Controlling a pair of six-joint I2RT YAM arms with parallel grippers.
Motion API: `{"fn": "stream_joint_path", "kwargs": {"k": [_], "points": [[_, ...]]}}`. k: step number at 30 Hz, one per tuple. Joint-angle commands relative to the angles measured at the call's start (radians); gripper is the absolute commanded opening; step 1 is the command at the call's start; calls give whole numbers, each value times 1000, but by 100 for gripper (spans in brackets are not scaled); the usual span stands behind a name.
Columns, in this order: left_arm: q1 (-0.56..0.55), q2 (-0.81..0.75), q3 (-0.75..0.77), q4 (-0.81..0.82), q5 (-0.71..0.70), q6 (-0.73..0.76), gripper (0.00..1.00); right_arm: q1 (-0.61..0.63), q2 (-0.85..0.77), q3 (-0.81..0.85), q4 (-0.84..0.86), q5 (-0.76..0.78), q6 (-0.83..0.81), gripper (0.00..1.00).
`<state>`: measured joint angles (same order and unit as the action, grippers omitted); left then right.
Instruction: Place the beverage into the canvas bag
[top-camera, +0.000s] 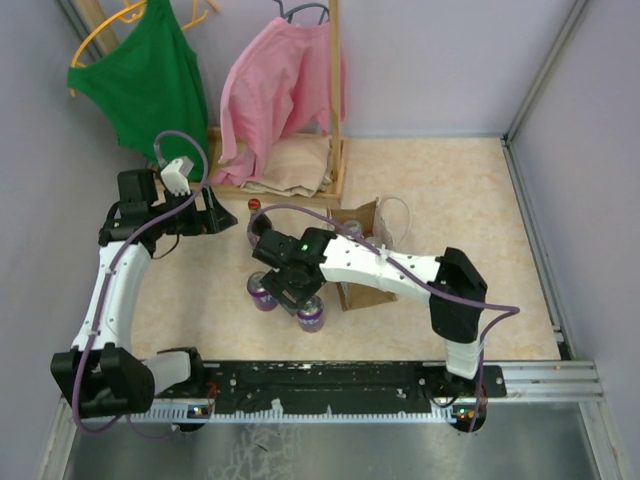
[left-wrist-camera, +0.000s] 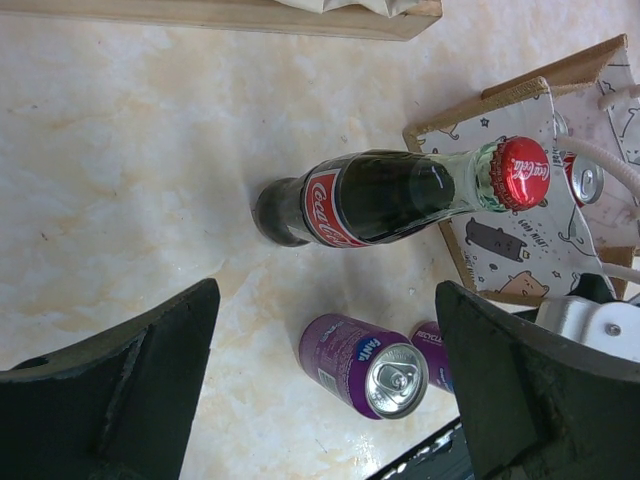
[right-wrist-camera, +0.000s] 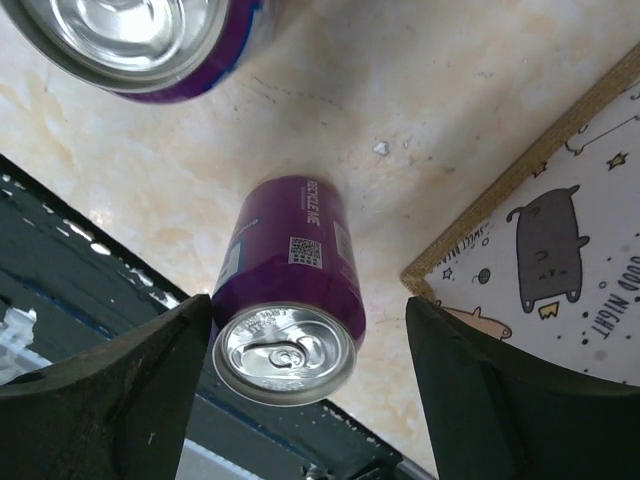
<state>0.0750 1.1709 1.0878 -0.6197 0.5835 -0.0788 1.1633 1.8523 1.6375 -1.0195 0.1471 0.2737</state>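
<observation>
Two purple Fanta cans (top-camera: 262, 294) (top-camera: 311, 316) stand upright left of the canvas bag (top-camera: 362, 296), with my right gripper (top-camera: 297, 292) over them. In the right wrist view one purple can (right-wrist-camera: 290, 290) sits between the open fingers of the right gripper (right-wrist-camera: 310, 370). The left finger is at its rim and the right finger is well off it, next to the bag's speckled panel (right-wrist-camera: 570, 230). A cola bottle (left-wrist-camera: 370, 195) stands upright by the bag (left-wrist-camera: 530, 240), which holds a can (left-wrist-camera: 585, 180). My left gripper (left-wrist-camera: 330, 400) is open and empty, short of the bottle and high above the table.
A wooden rack (top-camera: 335, 100) at the back carries a green top (top-camera: 145, 85) and a pink shirt (top-camera: 275, 95), with a beige cushion (top-camera: 295, 165) on its base. A black rail (top-camera: 330, 375) runs along the near edge. Walls close in on the left and right.
</observation>
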Motion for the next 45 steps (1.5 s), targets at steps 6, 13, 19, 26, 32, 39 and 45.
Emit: {"fn": "stream_joint_path", "kwargs": {"k": [6,13,19,26,32,39,45], "points": [[7,-20,7,21,8,-5,94,6,-40,-58,-6,-31,21,78],[6,-15,10,19,15,-1,94,6,-30,-50,-50,-55,28,79],[7,-8,11,19,21,2,94,6,-47,-82,-55,-79,38,80],[7,-17,-5,16,39,11,94,6,-48,-110,-35,-100,45,76],[6,-24,-12,19,50,11,94,6,-41,-101,-30,-101,35,23],[8,-21,-5,26,49,11,94,6,-67,-20,-49,-41,36,0],[7,-13,1,30,52,9,94,-5,-87,219,-133,116,25,0]]}}
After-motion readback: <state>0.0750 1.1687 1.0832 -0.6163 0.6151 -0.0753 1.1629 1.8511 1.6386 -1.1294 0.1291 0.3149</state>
